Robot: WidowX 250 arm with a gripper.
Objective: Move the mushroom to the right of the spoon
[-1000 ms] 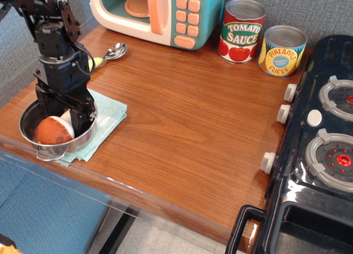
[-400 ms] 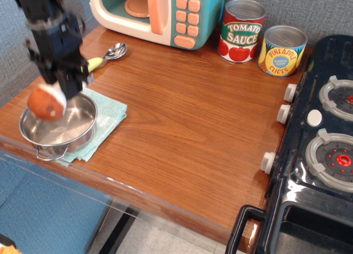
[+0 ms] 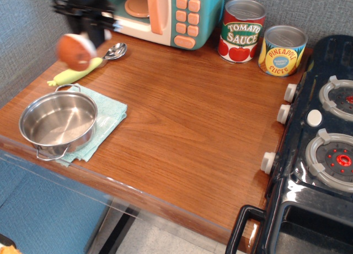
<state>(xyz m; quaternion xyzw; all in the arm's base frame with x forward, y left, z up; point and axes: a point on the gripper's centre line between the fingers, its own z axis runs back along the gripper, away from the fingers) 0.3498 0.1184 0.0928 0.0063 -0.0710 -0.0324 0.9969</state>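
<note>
My arm, blurred, reaches in at the top left; my tool (image 3: 83, 30) grips the mushroom (image 3: 75, 51) in the air above the spoon (image 3: 88, 64) on the worktop (image 3: 193, 110)

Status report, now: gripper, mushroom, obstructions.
Gripper blurred, jaw state unclear. Mushroom airborne above spoon handle. Table right of spoon bare; microwave close behind.

The wide wooden table (image 3: 193, 121) is free in the middle, while the toy microwave (image 3: 160, 14) and two cans (image 3: 262, 38) block the back, the stove (image 3: 320, 138) the right, the pot (image 3: 58, 123) the left.
</note>
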